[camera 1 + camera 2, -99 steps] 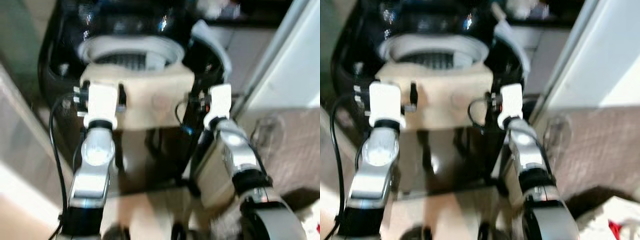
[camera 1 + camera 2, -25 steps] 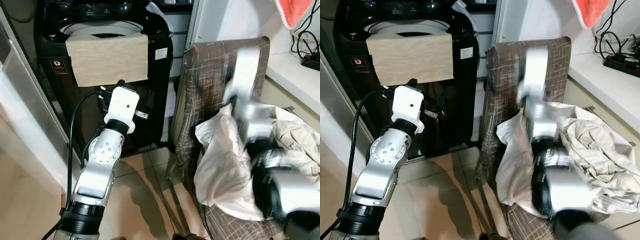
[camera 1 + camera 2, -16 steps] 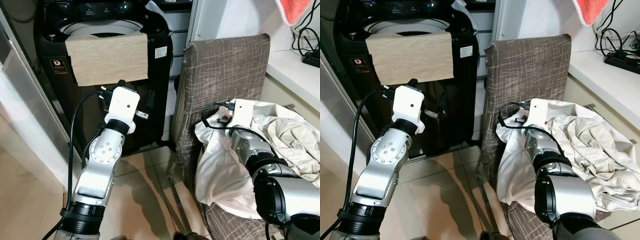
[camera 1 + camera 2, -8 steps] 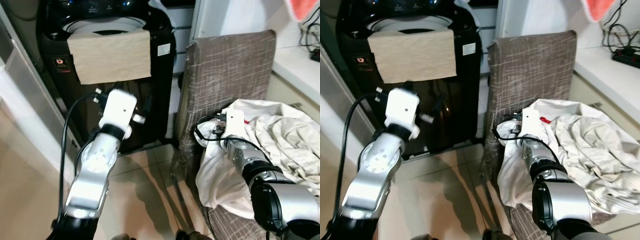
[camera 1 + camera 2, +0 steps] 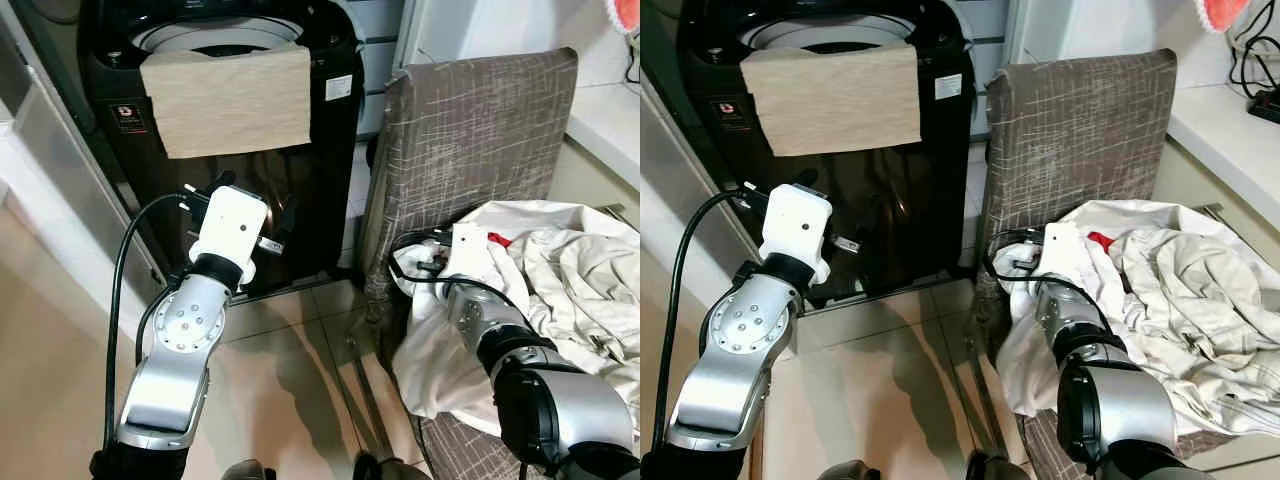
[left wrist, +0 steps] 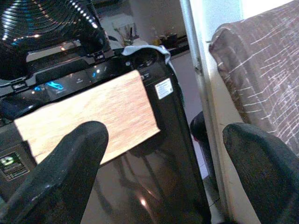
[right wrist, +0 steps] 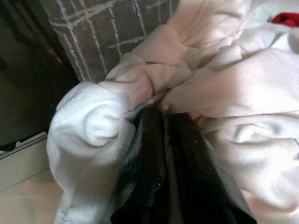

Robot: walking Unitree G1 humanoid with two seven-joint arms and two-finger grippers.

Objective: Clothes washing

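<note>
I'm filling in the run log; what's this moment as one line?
right pincer: shut on white garment, on chair | left pincer: open, facing washing machine | beige towel: draped over washer rim

Home laundry corner, tiled floor (image 5: 290, 370). Black top-loading washing machine (image 5: 240, 200), lid up, beige cloth (image 5: 228, 96) draped over its front rim. Just beside it a brown fabric-covered chair (image 5: 1080, 130) with a heap of pale clothes (image 5: 1170, 290) piled on the seat. White counter ledge (image 5: 1230, 125) past the chair, with black cables (image 5: 1252, 50) and a power strip at its far end; a red-orange towel (image 5: 1223, 10) hangs above. Cramped, domestic, lived-in.
</note>
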